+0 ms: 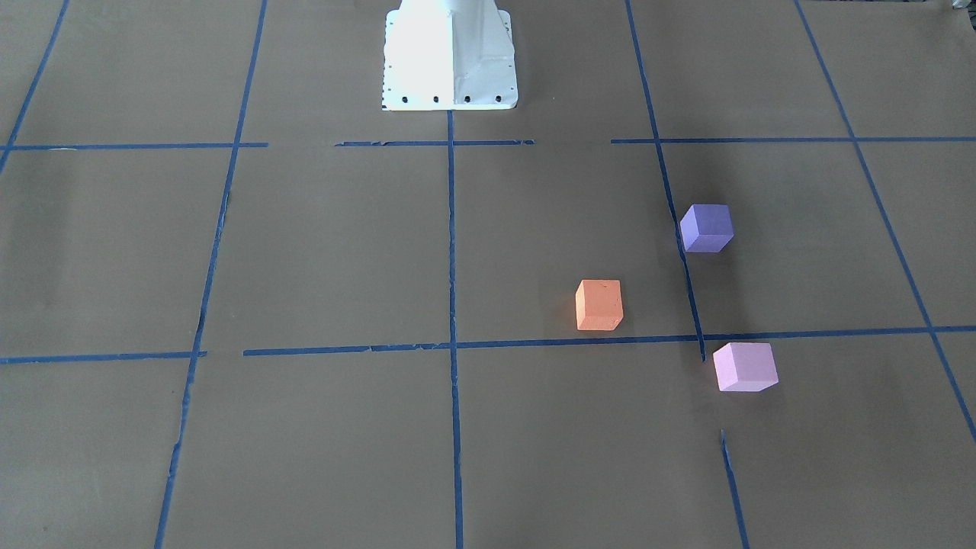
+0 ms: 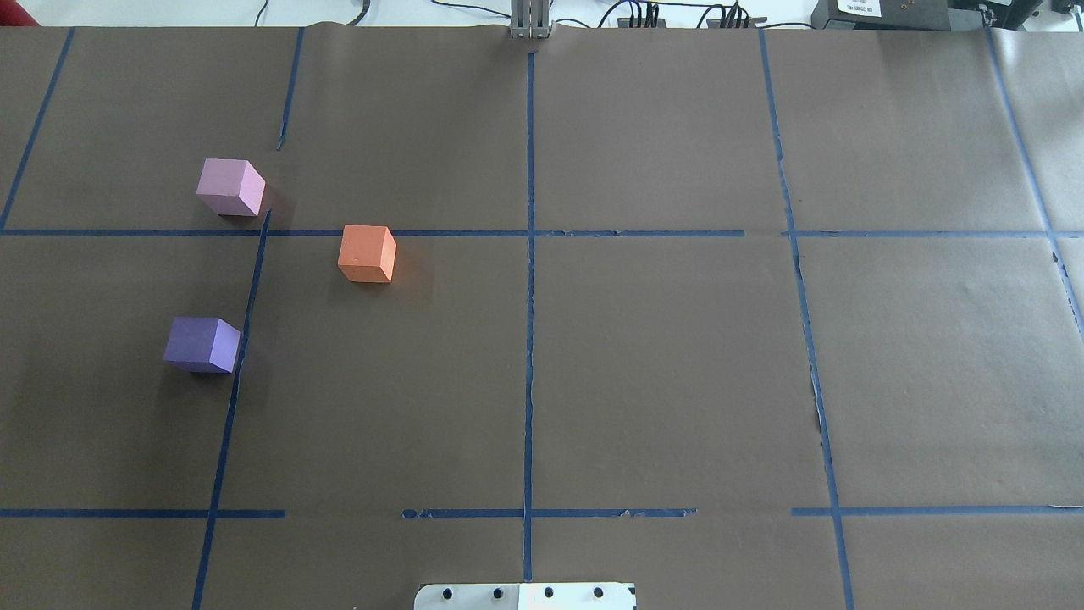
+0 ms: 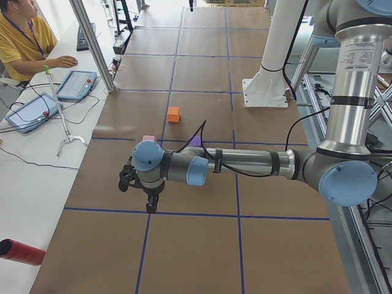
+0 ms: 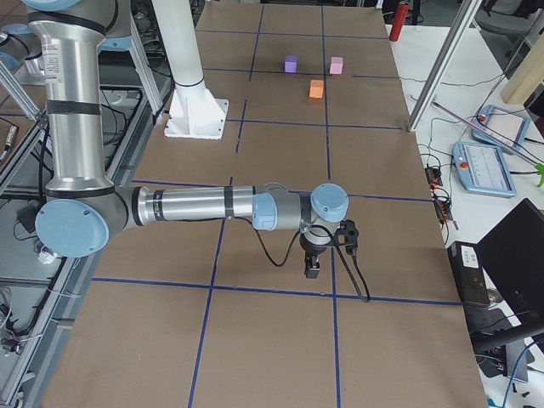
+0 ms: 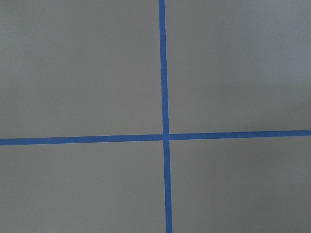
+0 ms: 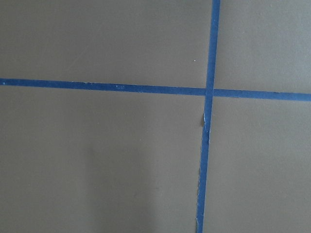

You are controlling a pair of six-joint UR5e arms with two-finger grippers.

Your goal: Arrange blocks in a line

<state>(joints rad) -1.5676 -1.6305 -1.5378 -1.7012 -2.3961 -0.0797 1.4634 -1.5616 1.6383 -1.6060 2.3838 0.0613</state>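
Violet-blue matte foam cube (image 2: 201, 345): nearest the robot of the three, on its left half, just beside a lengthwise line of the blue tape grid (image 2: 529, 339), on the outer side; almost square to the tape; equal sides, so no long axis.
Orange matte foam cube (image 2: 367, 253): farther out and nearer the centre, just short of a crosswise tape line; almost square to the grid.
Pale pink-lilac matte foam cube (image 2: 230, 187): farthest out, just past that crosswise line; almost square to the grid.
Spacing: all three well apart, in a triangle rather than a line; bare brown paper-covered table (image 2: 677, 381) around each.
Left gripper (image 3: 150, 205): points down over the table's left end, well apart from the cubes; jaw opening cannot be told.
Right gripper (image 4: 312, 268): points down over the opposite end, far from the cubes; jaw opening cannot be told.
Views: arms seen only from the side cameras; wrist cameras give only paper and tape crossings; from the left side, near arm hides part of the violet-blue cube, with an operator in yellow (image 3: 24, 37) at the desk.
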